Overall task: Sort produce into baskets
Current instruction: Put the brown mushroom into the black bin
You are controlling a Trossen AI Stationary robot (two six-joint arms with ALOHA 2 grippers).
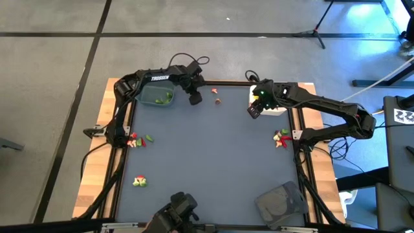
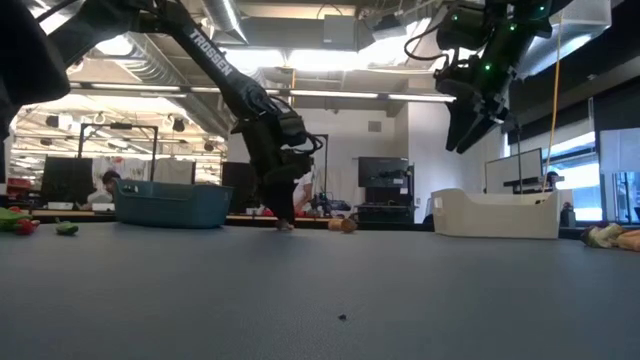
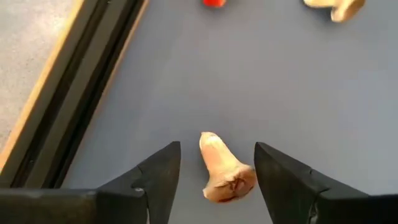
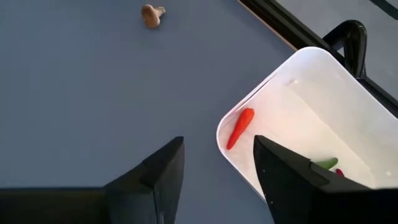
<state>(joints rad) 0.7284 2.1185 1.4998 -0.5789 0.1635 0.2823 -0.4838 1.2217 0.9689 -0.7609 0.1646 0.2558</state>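
Red pepper (image 4: 240,128) inside white tub (image 4: 281,98)

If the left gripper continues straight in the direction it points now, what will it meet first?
Most likely the small pale tan mushroom-shaped toy, lying on the grey-blue table mat between the open fingers of the left gripper. Going further, it would meet the mat itself. Exact depth is unclear.

white tub (image 4: 323,118), blue-grey tub (image 2: 172,203)

left gripper (image 3: 217,168) lowered, right gripper (image 4: 217,168) raised, jaws parted
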